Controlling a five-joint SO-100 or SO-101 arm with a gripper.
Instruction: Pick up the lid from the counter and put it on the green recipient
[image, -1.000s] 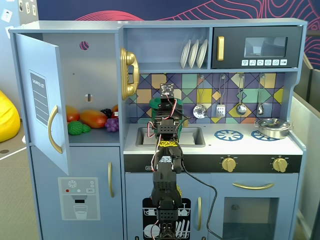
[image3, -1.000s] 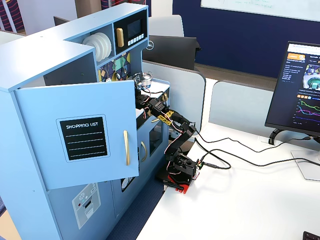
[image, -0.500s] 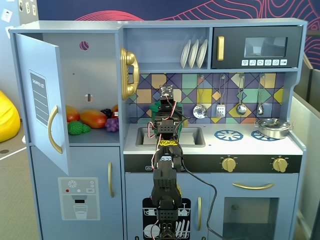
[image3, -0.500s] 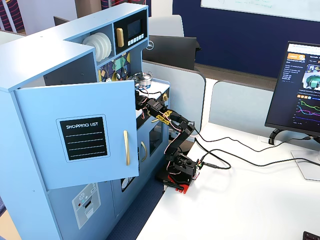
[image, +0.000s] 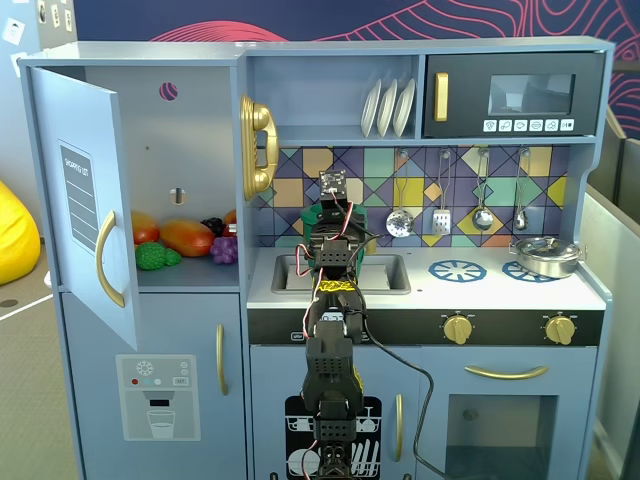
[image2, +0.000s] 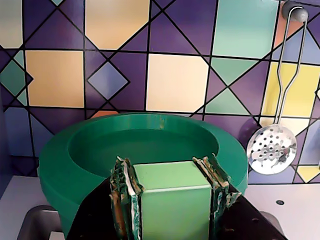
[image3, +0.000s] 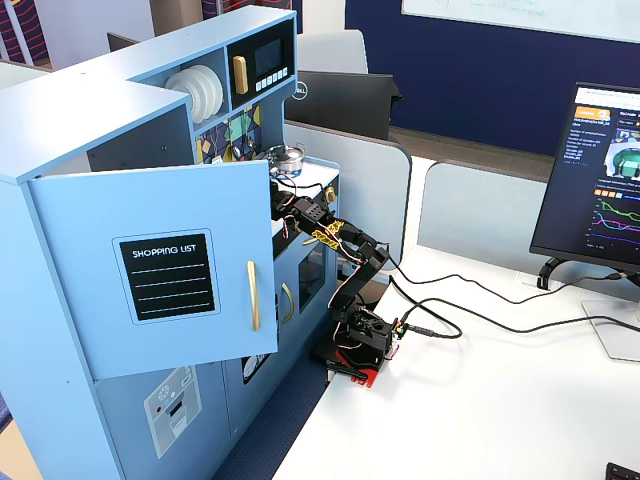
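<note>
In the wrist view my gripper (image2: 168, 169) is shut on a light green rectangular knob (image2: 172, 200). That knob rises from the middle of the lid (image2: 145, 122), a dark green round piece with a raised rim and a sunken top. A dark green wall runs down below the rim on the left; whether that is lid alone or the green recipient underneath, I cannot tell. In a fixed view the lid (image: 313, 213) shows as green on both sides of the wrist, above the counter's back edge by the sink. No separate recipient shows.
The sink (image: 385, 272) lies under and right of the arm (image: 333, 300). A steel pot (image: 545, 255) sits on the far right burner, next to a blue burner ring (image: 457, 269). A slotted spoon (image2: 272, 150) hangs on the tiled wall. The fridge door (image: 85, 220) stands open.
The wrist and the green lid have come down a little and shifted slightly right over the last second. The grip on the knob is unchanged.
</note>
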